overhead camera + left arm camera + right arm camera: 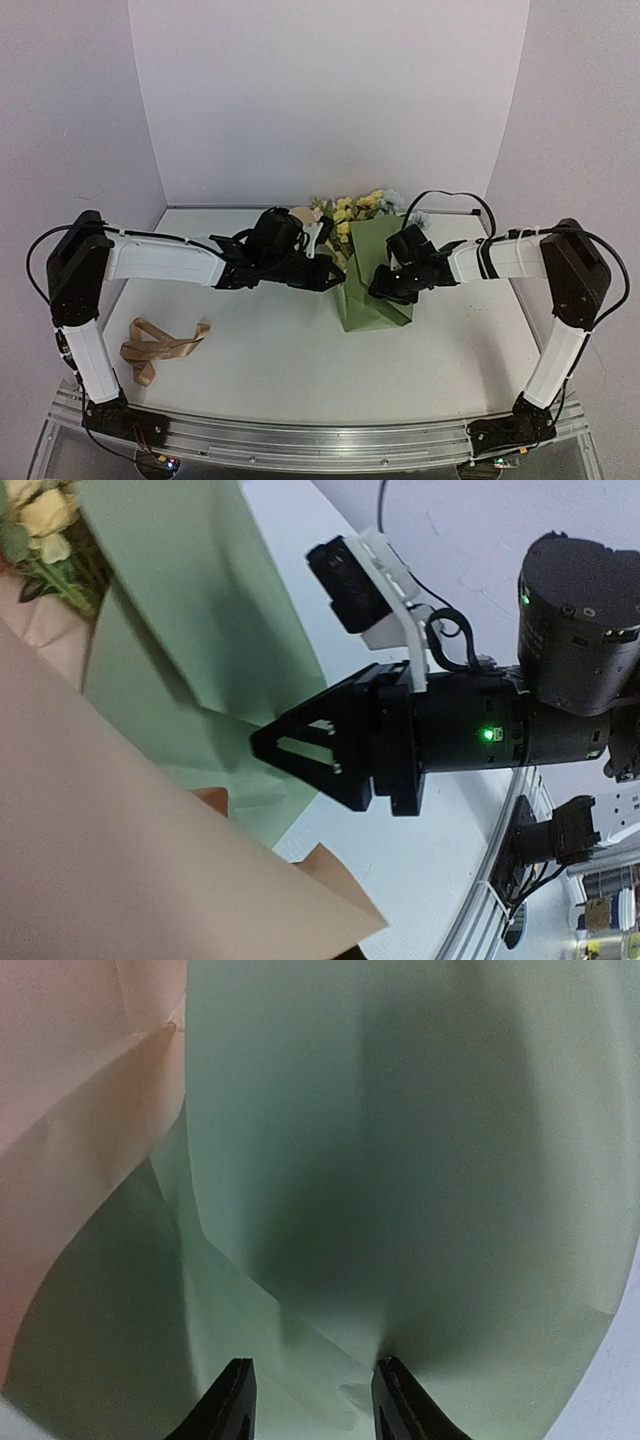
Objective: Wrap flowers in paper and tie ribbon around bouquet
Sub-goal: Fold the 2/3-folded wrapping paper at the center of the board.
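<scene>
Paper: large creased olive-green paper sheet (358, 302), tan-brown on its reverse. It stands raised toward the far edge of the white tabletop (300, 370), right of centre, and is folded partway into a cone, not yet closed.
Flowers: small bunch of artificial flowers (352, 210) with yellow and pale blue-white blooms and green leaves. The heads show above the sheet's top edge by the tabletop's far edge; the stems are hidden inside the fold.
Left gripper: left gripper (335, 272) sits at the sheet's left edge with its jaws closed. The tips are hidden behind the tan face in its own wrist view. It is judged to pinch that edge so the flap stays up and the wrap does not spring apart.
Right gripper: right gripper (315, 1405) sits close against the green face from the right. Its jaws are parted, with a crease of the sheet running down toward them and nothing clamped. It is judged to be placed to take the opposite flap and fold it across.
Ribbon: long glossy tan-beige fabric ribbon (160, 347), loosely looped, lies near the tabletop's near-left corner, well apart from the sheet. Tying has not begun.
In the way: the two grippers face each other closely across the sheet, with little room between them. The stiff creases look likely to resist folding. Fetching the ribbon would mean one gripper releasing the wrap, which may then unfold.
</scene>
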Robot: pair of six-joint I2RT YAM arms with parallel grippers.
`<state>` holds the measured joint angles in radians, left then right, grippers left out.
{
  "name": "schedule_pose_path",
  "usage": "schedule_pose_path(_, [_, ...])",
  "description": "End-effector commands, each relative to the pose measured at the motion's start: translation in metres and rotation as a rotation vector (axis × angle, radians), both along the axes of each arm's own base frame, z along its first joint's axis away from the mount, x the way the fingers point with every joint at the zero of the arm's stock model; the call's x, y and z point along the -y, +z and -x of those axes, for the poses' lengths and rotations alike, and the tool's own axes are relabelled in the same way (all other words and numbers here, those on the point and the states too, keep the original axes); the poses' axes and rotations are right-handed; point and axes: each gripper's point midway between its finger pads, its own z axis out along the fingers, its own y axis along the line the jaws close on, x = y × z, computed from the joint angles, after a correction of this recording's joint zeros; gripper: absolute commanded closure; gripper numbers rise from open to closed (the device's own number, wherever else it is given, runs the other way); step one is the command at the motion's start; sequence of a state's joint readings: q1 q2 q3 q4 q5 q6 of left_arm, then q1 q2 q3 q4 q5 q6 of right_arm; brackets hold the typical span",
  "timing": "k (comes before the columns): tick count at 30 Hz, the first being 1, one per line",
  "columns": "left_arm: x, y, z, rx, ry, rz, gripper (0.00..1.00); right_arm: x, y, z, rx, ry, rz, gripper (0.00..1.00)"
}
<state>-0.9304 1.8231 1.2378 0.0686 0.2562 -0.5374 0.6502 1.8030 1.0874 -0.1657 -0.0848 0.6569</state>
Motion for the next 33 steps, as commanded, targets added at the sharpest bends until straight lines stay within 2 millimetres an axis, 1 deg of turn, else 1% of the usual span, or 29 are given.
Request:
schedule_pose_path(1, [0.041, -0.002, 0.01, 0.021, -0.175, 0.002, 1.0, -0.005, -0.002, -0.004, 0.015, -0.03, -0.055, 0.59])
schedule_pose_path(2, [0.047, -0.006, 0.008, 0.019, -0.192, 0.001, 1.0, -0.004, -0.005, -0.003, 0.008, -0.036, -0.056, 0.6])
schedule_pose_path(6, [0.066, -0.036, 0.004, -0.022, -0.239, -0.033, 1.0, 0.002, -0.012, 0.001, -0.003, -0.064, -0.076, 0.63])
schedule_pose_path(10, [0.078, -0.053, 0.0, -0.045, -0.264, -0.045, 1.0, 0.012, -0.007, 0.005, 0.01, -0.094, -0.09, 0.64])
schedule_pose_path(12, [0.083, -0.056, -0.002, -0.049, -0.274, -0.047, 1.0, 0.017, -0.001, 0.008, 0.024, -0.111, -0.098, 0.64])
schedule_pose_path(14, [0.087, -0.06, -0.003, -0.054, -0.281, -0.047, 1.0, 0.022, 0.011, 0.01, 0.049, -0.129, -0.112, 0.64])
schedule_pose_path(18, [0.093, -0.066, -0.005, -0.069, -0.289, -0.047, 1.0, 0.034, 0.041, 0.014, 0.097, -0.16, -0.116, 0.63])
schedule_pose_path(21, [0.095, -0.067, -0.005, -0.075, -0.29, -0.043, 1.0, 0.055, 0.055, 0.016, 0.125, -0.2, -0.026, 0.54])
schedule_pose_path(22, [0.095, -0.067, -0.005, -0.077, -0.291, -0.043, 1.0, 0.062, 0.056, 0.015, 0.127, -0.21, 0.008, 0.5])
schedule_pose_path(23, [0.095, -0.067, -0.005, -0.078, -0.293, -0.042, 1.0, 0.07, 0.053, 0.012, 0.117, -0.224, 0.036, 0.47])
schedule_pose_path(24, [0.095, -0.065, -0.005, -0.077, -0.292, -0.041, 1.0, 0.076, 0.046, 0.011, 0.092, -0.229, 0.04, 0.45])
schedule_pose_path(27, [0.093, -0.062, -0.004, -0.075, -0.287, -0.039, 1.0, 0.089, 0.028, 0.001, 0.031, -0.243, 0.026, 0.37])
schedule_pose_path(29, [0.091, -0.06, -0.003, -0.076, -0.282, -0.037, 1.0, 0.084, 0.018, -0.006, 0.001, -0.22, -0.002, 0.32])
schedule_pose_path(33, [0.088, -0.051, -0.005, -0.071, -0.263, -0.034, 1.0, 0.077, -0.005, -0.014, -0.069, -0.203, -0.047, 0.29])
